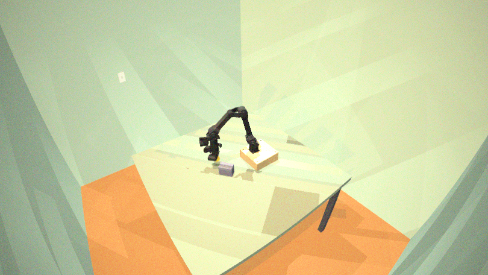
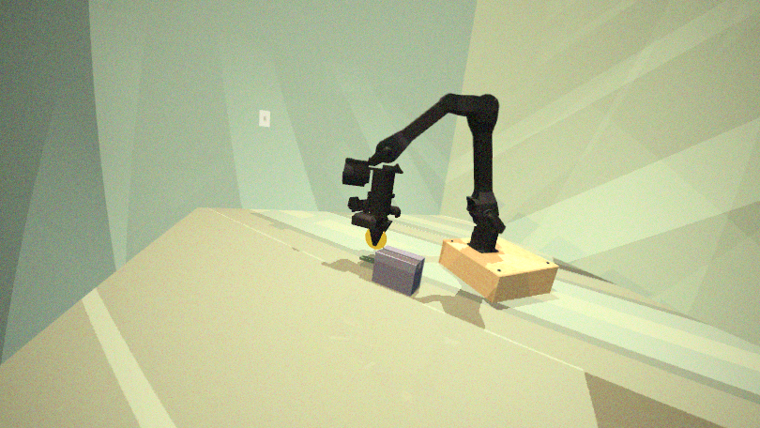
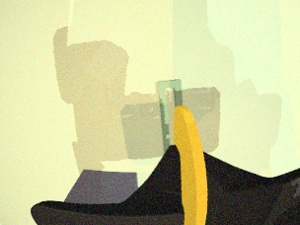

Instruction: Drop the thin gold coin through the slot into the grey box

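My gripper (image 1: 215, 158) (image 2: 375, 243) (image 3: 178, 151) points down, shut on the gold coin (image 1: 217, 159) (image 2: 368, 238) (image 3: 185, 123). The coin stands upright on edge between the fingers, its lower part showing beyond the tips. It is clear above the dark-green holder (image 2: 365, 258) (image 3: 162, 106), which lies empty on the table. The closed grey box (image 1: 226, 169) (image 2: 397, 274) (image 3: 106, 187) stands beside the holder, to the right in the exterior view. A groove runs along its lid there; the slot opening is too small to make out. The wrist view shows only part of the box.
The arm's wooden base block (image 1: 266, 163) (image 2: 524, 288) stands to the right of the box in the top and exterior views. The table (image 1: 205, 204) (image 2: 239, 318) carries shadows of the arm and gripper. A dark table leg (image 1: 329, 210) shows below its right edge.
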`<control>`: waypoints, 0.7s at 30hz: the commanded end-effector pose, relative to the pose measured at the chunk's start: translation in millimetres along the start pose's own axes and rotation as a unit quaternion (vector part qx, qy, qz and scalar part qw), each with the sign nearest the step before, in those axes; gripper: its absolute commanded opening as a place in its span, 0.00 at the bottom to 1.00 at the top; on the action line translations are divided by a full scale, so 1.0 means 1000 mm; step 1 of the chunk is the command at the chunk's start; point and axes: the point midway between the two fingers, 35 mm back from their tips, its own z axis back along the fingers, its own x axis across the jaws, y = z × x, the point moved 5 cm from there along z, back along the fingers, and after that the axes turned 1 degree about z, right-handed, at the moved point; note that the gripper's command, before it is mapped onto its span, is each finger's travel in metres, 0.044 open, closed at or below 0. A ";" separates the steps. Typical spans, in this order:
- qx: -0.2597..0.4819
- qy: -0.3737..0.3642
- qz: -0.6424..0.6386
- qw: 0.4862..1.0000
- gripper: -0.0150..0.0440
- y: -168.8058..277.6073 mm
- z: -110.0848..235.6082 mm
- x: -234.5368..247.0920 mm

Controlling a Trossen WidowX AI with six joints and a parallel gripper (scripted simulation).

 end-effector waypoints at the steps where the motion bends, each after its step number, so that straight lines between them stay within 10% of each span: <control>1: -0.002 0.000 0.001 1.000 0.25 0.000 0.010 0.000; 21: -0.001 0.000 -0.001 1.000 0.25 0.003 0.055 -0.002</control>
